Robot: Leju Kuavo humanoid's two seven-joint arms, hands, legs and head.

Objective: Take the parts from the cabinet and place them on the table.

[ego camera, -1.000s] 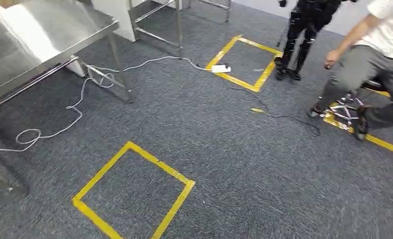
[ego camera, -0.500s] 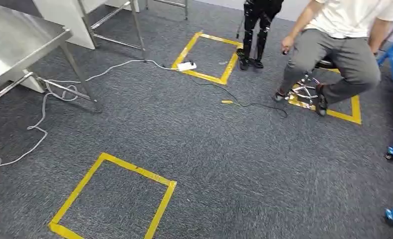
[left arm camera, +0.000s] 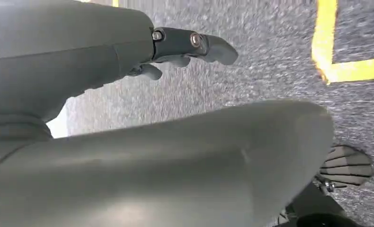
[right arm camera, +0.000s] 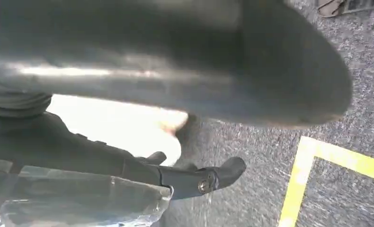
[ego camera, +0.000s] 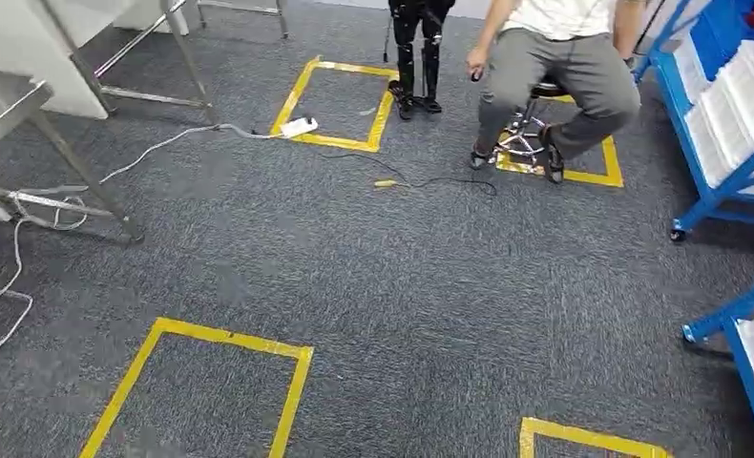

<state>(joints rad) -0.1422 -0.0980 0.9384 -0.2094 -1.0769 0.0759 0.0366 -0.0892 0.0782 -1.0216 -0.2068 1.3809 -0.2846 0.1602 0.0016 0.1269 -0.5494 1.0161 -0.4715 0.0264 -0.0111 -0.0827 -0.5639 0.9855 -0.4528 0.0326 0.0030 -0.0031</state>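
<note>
Your head view looks down at grey carpet [ego camera: 430, 286] marked with yellow tape squares [ego camera: 197, 382]. The blue cabinet [ego camera: 726, 124] with its white bins stands just beside a person on a stool [ego camera: 555, 67], and the steel surface [ego camera: 1, 105] sits well apart from that cabinet, across the carpet. Your left hand [left arm camera: 185, 47] hangs over the carpet, fingers [left arm camera: 213, 47] loosely apart, holding nothing. Your right hand [right arm camera: 175, 175] has clear plastic alongside it, fingers open; can't tell what, if anything, is inside the plastic or held.

Blue wheeled cabinet [ego camera: 713, 196] at right; steel table [ego camera: 1, 103] far left.
</note>
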